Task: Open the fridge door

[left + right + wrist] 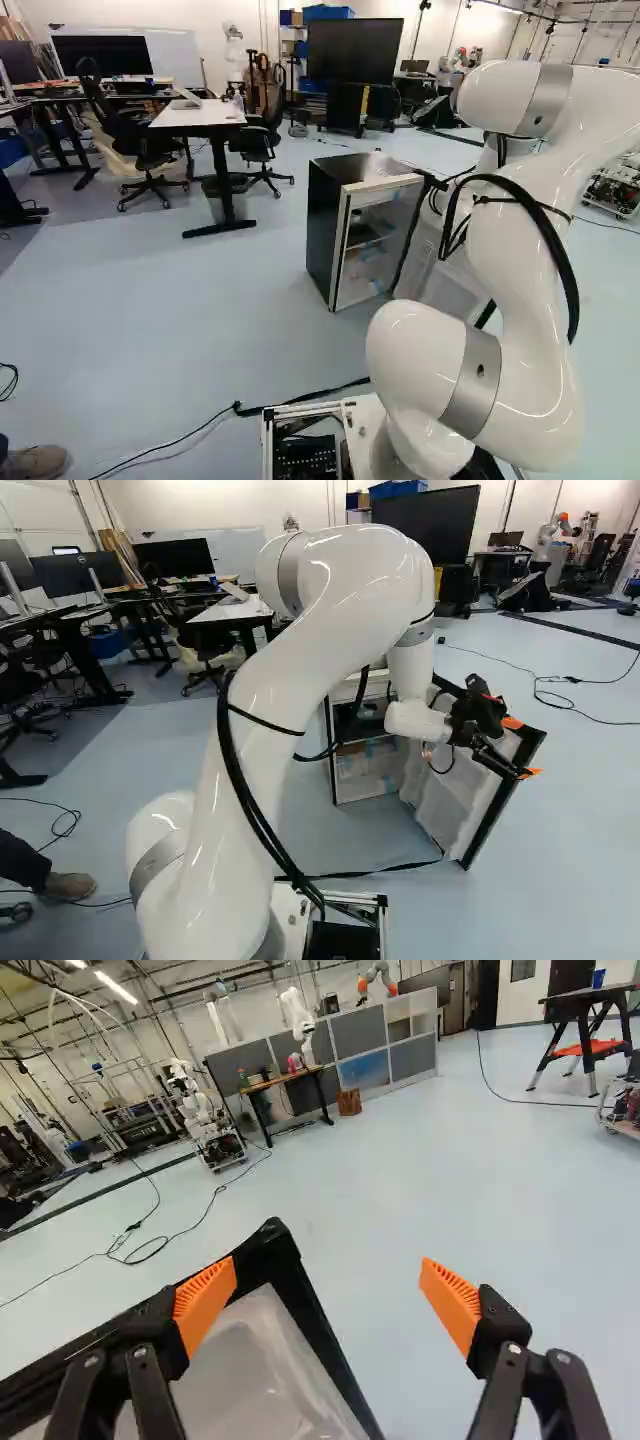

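In the right base view my gripper [520, 748] is at the upper outer part of the fridge door [440, 805], which stands swung wide open. The wrist view shows the gripper [328, 1305] open, its orange pads far apart. One finger lies over the door's black top corner [272, 1240]; the other finger is out over the floor, beyond the door's edge. Whether the near finger touches the door I cannot tell. The small black fridge [328, 225] shows its shelves in the left base view, where my arm hides the gripper and part of the door.
A white table [200, 115] and office chairs [258, 140] stand behind the fridge at its left. Cables [150, 1245] lie on the floor past the door. Another robot [205, 1120] stands farther off. A person's shoe [70, 885] is left of the base.
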Controlling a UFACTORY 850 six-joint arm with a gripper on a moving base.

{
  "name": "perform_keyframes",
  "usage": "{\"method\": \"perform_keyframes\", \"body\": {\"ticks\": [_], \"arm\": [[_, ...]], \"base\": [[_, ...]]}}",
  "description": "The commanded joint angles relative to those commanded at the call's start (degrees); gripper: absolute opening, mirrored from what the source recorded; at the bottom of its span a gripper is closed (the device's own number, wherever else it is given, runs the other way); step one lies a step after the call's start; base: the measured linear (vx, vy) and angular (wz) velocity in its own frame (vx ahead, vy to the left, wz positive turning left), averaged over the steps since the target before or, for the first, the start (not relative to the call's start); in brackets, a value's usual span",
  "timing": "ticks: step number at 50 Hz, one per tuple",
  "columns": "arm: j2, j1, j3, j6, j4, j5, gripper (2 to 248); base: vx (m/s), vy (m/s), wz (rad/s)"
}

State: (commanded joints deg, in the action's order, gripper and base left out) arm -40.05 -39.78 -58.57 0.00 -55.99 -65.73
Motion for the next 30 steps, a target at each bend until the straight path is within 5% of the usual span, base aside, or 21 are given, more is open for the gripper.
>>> {"method": "perform_keyframes", "body": {"ticks": [13,30], "arm": [[3.11,0.6,4.78,0.0,0.54,0.0,247],[7.31,2.16,11.07,0.0,5.47,0.0,247]], "base": [[0.0,0.0,0.0],[0.0,0.0,0.0]]}}
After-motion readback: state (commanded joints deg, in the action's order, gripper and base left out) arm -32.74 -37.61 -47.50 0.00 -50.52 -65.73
